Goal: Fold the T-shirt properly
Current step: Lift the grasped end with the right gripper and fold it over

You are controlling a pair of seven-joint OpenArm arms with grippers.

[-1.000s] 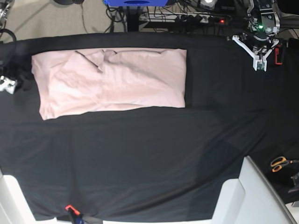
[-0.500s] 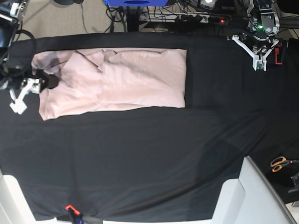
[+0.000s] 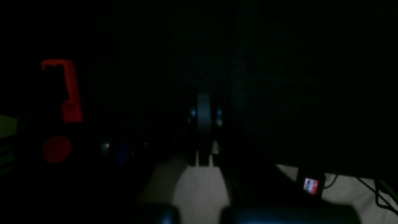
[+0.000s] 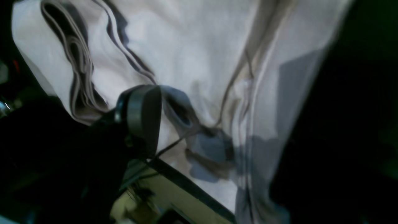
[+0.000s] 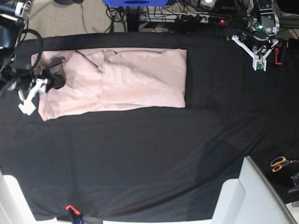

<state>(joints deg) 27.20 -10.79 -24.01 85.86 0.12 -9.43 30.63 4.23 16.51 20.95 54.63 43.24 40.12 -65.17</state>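
Bench (image 5: 140, 158) under black cloth (image 5: 154, 140), near part bare. Scissors (image 5: 280, 163) at right edge. Farther back, T-shirt (image 5: 117, 81), pale pink, folded into long rectangle, lies flat on cloth, left of centre. Right gripper (image 5: 39, 88) at shirt's left end, jaws apart, one dark finger (image 4: 140, 115) over rumpled pink layers; contact unclear. Left gripper (image 5: 258, 59) at far right corner, well apart from shirt, jaws closed, holding nothing.
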